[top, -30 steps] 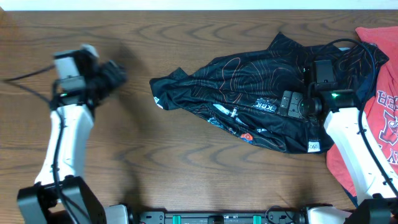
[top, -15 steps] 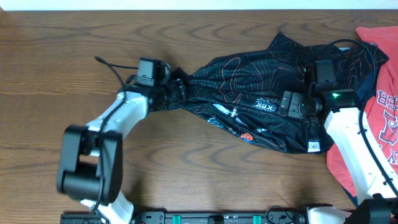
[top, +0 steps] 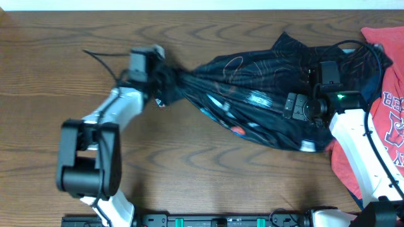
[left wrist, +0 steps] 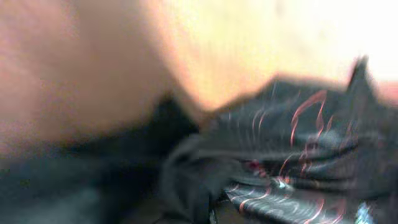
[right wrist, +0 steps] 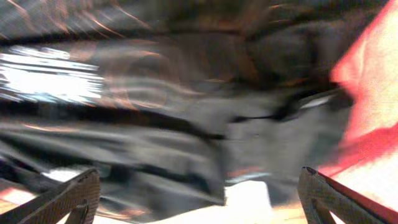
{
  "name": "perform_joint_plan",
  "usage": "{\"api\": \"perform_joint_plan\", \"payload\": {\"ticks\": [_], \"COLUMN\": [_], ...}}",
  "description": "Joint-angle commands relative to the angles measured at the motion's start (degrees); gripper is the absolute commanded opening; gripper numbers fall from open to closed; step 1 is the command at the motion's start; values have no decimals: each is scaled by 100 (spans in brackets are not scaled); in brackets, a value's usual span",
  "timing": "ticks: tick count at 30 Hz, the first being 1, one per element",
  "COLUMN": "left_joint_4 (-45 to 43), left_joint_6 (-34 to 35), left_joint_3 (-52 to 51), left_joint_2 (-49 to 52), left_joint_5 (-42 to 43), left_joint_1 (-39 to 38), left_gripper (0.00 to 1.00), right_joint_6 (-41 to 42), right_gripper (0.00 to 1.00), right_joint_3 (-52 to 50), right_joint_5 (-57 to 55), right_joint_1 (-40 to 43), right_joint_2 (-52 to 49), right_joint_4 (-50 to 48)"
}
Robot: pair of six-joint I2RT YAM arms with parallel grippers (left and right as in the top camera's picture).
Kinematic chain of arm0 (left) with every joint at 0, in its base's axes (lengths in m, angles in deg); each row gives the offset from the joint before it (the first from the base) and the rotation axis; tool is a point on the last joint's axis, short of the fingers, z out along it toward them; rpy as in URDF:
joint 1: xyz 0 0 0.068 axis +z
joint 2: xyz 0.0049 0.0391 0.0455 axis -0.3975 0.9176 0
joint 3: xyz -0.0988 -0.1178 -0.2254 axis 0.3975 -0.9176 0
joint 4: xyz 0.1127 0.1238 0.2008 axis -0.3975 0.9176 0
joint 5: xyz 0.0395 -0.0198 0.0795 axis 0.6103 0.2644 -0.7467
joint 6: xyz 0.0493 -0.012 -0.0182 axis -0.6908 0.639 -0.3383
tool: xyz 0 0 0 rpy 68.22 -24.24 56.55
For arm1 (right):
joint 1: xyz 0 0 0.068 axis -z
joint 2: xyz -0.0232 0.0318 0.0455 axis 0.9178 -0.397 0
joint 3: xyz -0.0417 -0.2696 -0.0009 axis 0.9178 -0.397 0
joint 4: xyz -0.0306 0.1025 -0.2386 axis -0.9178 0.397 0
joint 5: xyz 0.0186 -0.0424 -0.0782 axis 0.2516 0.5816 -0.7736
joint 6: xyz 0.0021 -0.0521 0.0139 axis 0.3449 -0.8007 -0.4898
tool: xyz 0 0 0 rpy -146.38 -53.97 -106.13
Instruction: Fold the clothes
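Jersey bunched — left hand gripping its end.

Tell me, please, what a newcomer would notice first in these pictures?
The black jersey with orange lines, lying stretched across the middle of the wooden table. The left gripper grips its bunched left end, and a red T-shirt lies at the right edge.

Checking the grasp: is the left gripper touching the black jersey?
Touching. Overhead shows the left gripper buried in the bunched left end of the black jersey, which is drawn taut toward it.
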Motion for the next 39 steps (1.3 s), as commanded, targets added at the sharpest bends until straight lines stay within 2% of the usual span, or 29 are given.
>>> {"api": "perform_joint_plan", "payload": {"ticks": [1,5,6,8,9,13,18,21,24,29,32,36,39], "left_joint_4": [-92,175,376,682,883,2225,4063,4509,4457,3829,3453,2959,2791], "left_joint_6": [-216,-214,-214,-216,-214,-212,-216,-212,-24,446,592,588,588], "left_joint_3": [758,1368,1513,1589,1589,1589,1475,1211,861,297,81,-15,-15], "left_joint_2": [-560,-634,-634,-634,-634,-634,-632,-629,-619,-557,-466,-269,-98], "left_joint_5": [-201,-195,-173,-42,87,409,446,446,398,-107,-337,-339,-520], "left_joint_1": [752,1368,1491,1602,1622,1506,990,588,179,-481,-813,-1152,-1342], "left_gripper": [6,7,25,79,98,98,98,98,98,98,92,78,74], "right_joint_6": [85,83,83,85,85,83,83,83,85,85,85,85,85], "right_gripper": [99,99,99,99,99,99,99,99,99,99,99,99,99], "right_joint_3": [37,37,37,37,39,37,37,37,37,37,37,37,37], "right_joint_5": [2,4,4,4,4,4,4,11,28,31,31,31,81], "right_joint_1": [81,81,81,81,81,81,81,81,81,81,81,81,81], "right_joint_2": [66,63,63,63,63,63,63,63,63,63,63,63,63], "right_joint_4": [9,9,9,7,2,-11,-11,-9,-9,-4,17,35,35]}}
